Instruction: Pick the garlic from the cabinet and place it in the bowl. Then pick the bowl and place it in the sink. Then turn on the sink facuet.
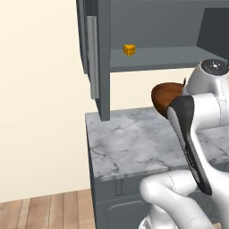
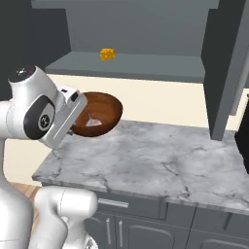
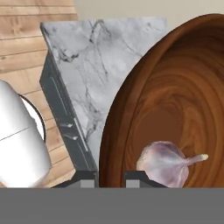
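Hand (image 3: 110, 175) pinches glossy grained bowl (image 3: 175, 100); bulbous garlic (image 3: 164, 162) inside.

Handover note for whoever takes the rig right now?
Gripper: shut on the bowl, fingers pinching its rim; bowl lifted and tilted above the counter.
Garlic: lying inside the bowl.
Cabinet: door open; a small yellow cheese wedge sits on its shelf.
Done: garlic placed in bowl, bowl picked up.
Left: put the bowl in the sink, then turn on the faucet.
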{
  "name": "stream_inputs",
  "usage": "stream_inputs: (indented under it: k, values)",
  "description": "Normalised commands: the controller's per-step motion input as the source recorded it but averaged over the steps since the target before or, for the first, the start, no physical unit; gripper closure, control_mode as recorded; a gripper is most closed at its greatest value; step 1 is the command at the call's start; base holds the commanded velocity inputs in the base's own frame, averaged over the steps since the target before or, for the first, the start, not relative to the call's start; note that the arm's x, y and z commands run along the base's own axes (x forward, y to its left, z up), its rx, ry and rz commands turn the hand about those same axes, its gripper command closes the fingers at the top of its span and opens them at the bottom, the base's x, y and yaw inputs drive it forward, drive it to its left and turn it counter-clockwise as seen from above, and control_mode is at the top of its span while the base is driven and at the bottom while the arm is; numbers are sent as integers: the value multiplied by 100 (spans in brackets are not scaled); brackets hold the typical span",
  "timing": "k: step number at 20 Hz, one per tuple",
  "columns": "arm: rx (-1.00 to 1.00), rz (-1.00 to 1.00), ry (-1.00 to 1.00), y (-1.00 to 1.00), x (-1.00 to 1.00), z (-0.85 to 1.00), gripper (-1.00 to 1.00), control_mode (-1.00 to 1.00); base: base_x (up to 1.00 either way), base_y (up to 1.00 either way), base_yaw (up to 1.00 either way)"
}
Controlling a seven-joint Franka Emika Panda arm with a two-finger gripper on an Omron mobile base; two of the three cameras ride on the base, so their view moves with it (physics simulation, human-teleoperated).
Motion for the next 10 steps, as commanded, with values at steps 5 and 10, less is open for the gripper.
stream_inputs:
  k: [5,10]
  values:
    - [0,10,-10,-7,-24,-1,100,-100,0,0,0]
    - [0,1,-1,0,-5,0,100,100,-21,0,0]
